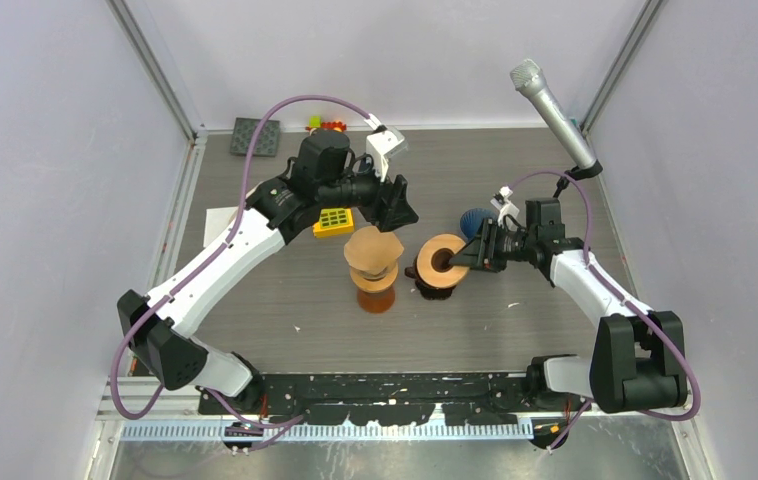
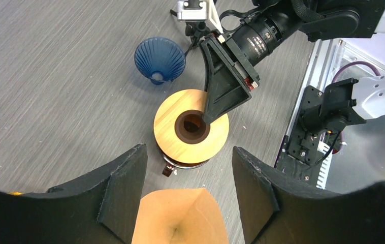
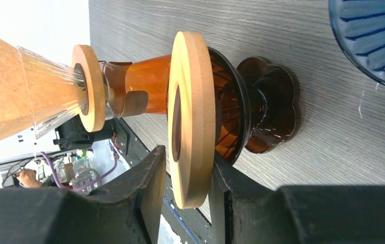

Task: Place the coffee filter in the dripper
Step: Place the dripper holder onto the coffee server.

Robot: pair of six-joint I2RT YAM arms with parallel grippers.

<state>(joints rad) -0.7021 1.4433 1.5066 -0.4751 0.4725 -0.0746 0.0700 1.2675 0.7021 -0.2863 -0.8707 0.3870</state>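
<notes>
Two arms reach in from the near edge of the table (image 1: pixel 515 330), and each carries one gripper.

There are three drippers and one coffee filter (image 1: pixel 373 246). The filter is a brown paper cone that sits inside the clear glass dripper (image 3: pixel 53 89) nearest the middle, with its rim standing above the glass. That dripper has a wooden collar (image 3: pixel 90 86) and rests on an amber server (image 1: pixel 376 297).

The left gripper (image 2: pixel 189 151) hovers over the filter's 12 o'clock edge with its fingers spread wide. They hold nothing, and the paper shows low between them in the left wrist view.

At 3 o'clock of the filter, just beside it, stands the second dripper — an amber ribbed cone (image 3: pixel 231 117) on a scalloped foot, topped by a wooden ring (image 2: pixel 170 124). Dark amber glass shows through the ring's hole.

The right gripper (image 3: pixel 188 157) comes in from 3 o'clock and straddles the ring's edge, with one finger over the top face and one under it. Whether they press on the wood or merely flank it I cannot tell.

The third dripper is a blue fluted cone (image 2: pixel 160 58), which stands at about 1 o'clock of the amber one.

At 10 o'clock of the filter lies one yellow block (image 1: pixel 334 222) with green squares, and a white sheet (image 1: pixel 219 216) lies further out at 9 o'clock.

Along the far edge there is one dark mat (image 1: pixel 258 137) at 11 o'clock, a small cluster of coloured toys (image 1: pixel 327 124) beside it, and one microphone (image 1: pixel 553 112) at 1 o'clock, angled over the corner.
</notes>
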